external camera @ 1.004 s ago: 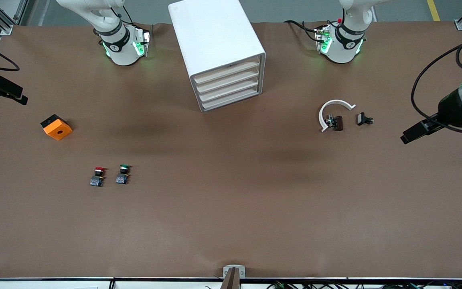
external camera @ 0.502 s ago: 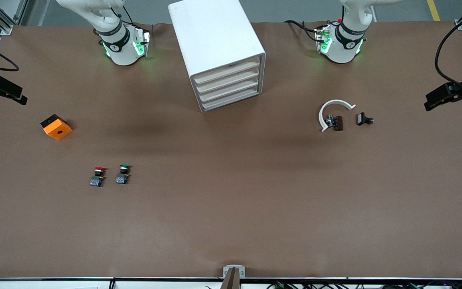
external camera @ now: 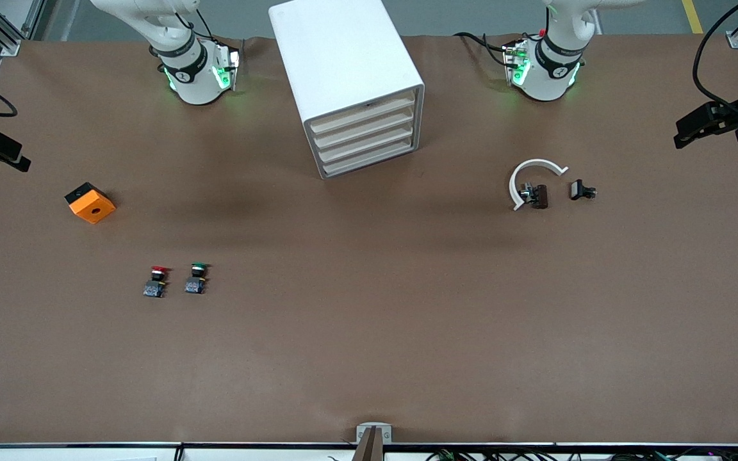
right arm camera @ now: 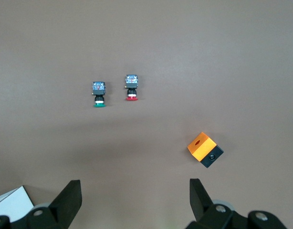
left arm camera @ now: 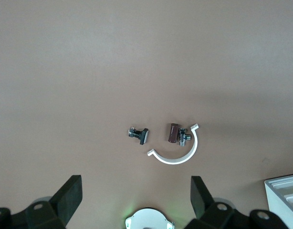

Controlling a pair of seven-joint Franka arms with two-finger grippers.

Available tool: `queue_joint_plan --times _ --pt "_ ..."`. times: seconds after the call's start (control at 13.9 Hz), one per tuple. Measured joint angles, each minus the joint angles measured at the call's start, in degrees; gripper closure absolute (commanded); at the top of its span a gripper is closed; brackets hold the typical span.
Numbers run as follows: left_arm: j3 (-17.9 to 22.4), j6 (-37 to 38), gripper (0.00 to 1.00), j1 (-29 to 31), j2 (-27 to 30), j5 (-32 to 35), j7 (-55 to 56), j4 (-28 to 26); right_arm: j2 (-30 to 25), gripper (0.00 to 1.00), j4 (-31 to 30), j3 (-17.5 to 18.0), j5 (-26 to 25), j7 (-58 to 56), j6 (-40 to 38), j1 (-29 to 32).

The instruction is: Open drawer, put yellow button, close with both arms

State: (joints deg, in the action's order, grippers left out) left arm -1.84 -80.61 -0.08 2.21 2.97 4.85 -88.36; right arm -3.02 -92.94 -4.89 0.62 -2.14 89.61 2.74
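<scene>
drawer (external camera: 364,114) shut, long axis across cabinet front, facing camera | left tool (left arm camera: 136,196) wide | right tool (right arm camera: 135,195) wide

The brown table (external camera: 369,333) is being occupied by a white cabinet (external camera: 343,57), an orange block (external camera: 90,203), a red-capped button (external camera: 156,282) beside a green-capped button (external camera: 196,278), a white curved clip (external camera: 526,176) and two small dark parts (external camera: 539,196).

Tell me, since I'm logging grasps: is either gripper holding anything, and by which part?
Nothing is held: left gripper and right gripper both have open, empty jaws.
</scene>
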Motion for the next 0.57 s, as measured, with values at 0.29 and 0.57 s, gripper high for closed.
queue_joint_plan --times 0.29,0.57 --pt "-0.45 -1.71 0.00 0.07 0.65 0.00 0.00 -0.35 0.00 0.00 0.00 -0.03 0.00 0.03 0.03 0.01" --pt "-0.45 -2.38 0.00 0.25 0.82 -0.82 -0.14 -0.37 0.00 0.00 0.00 -0.04 0.00 0.03 0.03 0.01"
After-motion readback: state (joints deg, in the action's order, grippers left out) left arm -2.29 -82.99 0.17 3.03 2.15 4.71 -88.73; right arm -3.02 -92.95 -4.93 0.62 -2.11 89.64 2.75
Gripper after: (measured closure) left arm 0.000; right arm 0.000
